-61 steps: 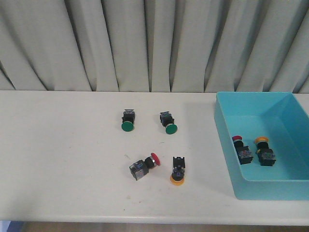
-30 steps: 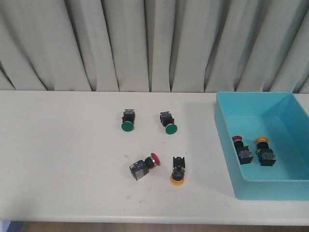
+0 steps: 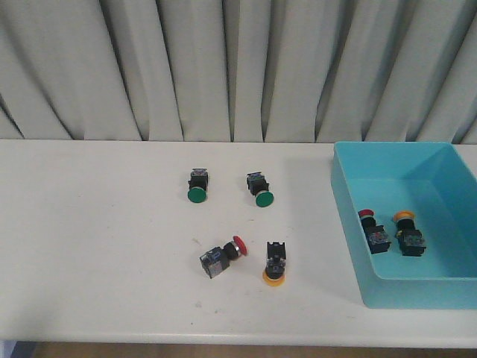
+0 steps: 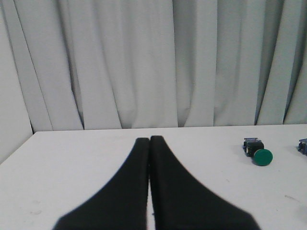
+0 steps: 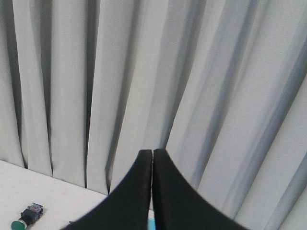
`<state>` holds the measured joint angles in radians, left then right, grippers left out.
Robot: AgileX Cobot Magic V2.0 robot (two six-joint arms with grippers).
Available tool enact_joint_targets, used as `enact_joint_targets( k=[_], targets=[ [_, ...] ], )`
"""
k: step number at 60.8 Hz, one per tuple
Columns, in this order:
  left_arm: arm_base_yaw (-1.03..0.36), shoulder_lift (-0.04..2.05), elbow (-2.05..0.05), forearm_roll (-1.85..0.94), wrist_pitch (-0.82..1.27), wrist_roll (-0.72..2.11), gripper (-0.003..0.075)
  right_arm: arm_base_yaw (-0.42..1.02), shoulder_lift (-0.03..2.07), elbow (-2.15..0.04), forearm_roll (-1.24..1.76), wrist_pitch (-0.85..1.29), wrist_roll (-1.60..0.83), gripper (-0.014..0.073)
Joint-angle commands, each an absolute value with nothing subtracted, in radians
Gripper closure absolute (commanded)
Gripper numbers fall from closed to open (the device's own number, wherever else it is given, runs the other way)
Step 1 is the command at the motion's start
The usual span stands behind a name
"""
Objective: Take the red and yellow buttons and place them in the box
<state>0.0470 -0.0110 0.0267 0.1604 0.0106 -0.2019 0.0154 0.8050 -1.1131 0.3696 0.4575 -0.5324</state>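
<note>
Progress stands at about half, by our reading: the turquoise-blue rectangular plastic box (image 3: 350, 194) at the table's right edge already holds one red-capped push-button switch (image 3: 372, 232) and one yellow-capped push-button switch (image 3: 408, 234), lying side by side on its floor. Two remain on the white table (image 3: 89, 246) — a red-capped switch on a grey-black body (image 3: 223, 256) and, just beside it to the right, a yellow-capped switch on a black body (image 3: 274, 263), both toward the front edge, near its middle. Two green-capped switches, one (image 3: 197, 186) and the other (image 3: 259, 189), sit further back toward the curtain and should stay where they are.

Neither arm shows in the front view. On the wrist cameras we see the left tool (image 4: 150, 143) with its fingers pressed together and gripping nothing, raised over the table's left part; the right tool (image 5: 152, 155) is likewise closed and empty, pointing at the grey pleated curtain (image 3: 238, 67).

Against the earlier frames we find nothing moved — every switch lies where it lay.
</note>
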Motion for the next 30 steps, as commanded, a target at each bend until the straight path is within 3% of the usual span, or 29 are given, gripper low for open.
enact_joint_targets(
  k=[1, 23, 30],
  targets=[
    [0.05, -0.026, 0.073, 0.151, -0.057, -0.207, 0.0726, 0.015, 0.804, -1.138, 0.375, 0.387, -0.534, 0.0596],
    [0.05, -0.026, 0.073, 0.151, -0.057, -0.207, 0.0726, 0.015, 0.804, -1.138, 0.371, 0.387, -0.534, 0.0596],
    [0.05, -0.026, 0.073, 0.151, -0.057, -0.207, 0.0726, 0.015, 0.804, -1.135, 0.188, 0.384, -0.45, 0.0596]
  ],
)
